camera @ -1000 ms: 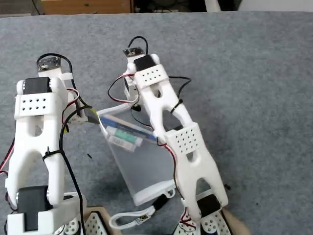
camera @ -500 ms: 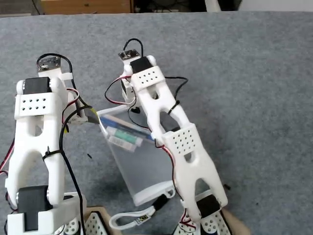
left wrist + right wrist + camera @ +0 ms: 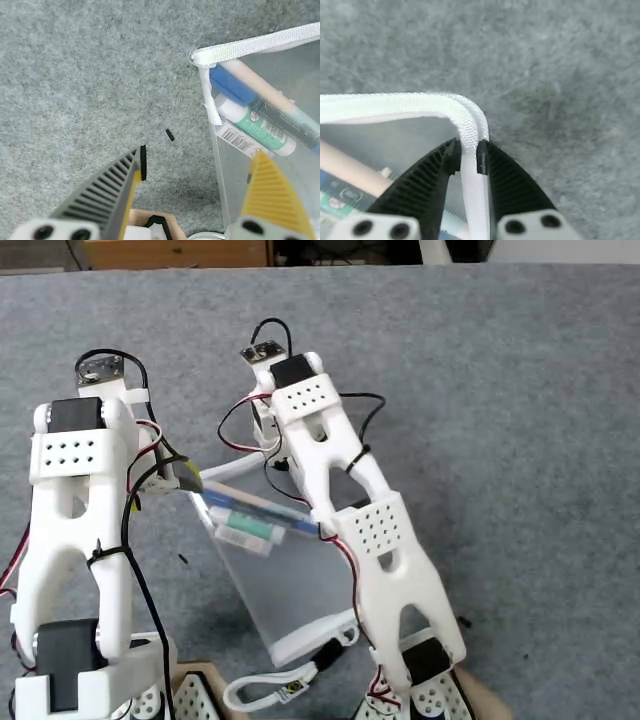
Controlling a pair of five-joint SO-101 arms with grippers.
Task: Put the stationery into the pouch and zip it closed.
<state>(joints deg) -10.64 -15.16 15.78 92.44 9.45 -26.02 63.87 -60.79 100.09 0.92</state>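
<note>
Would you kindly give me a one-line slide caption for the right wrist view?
Right gripper pinches the white corner edge of the pouch, stationery inside, on grey carpet.

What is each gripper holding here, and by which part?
The right gripper holds the translucent mesh pouch with white fabric trim, jaws pinched on the trim at a corner. The left gripper is open, holding nothing.

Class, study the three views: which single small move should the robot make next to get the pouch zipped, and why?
Probably lower the left gripper to the pouch edge lying below its open fingers. The stationery is already inside, and the right gripper is pinched on the white zip band at the other corner, so anchoring this corner should let the right pull.
</note>
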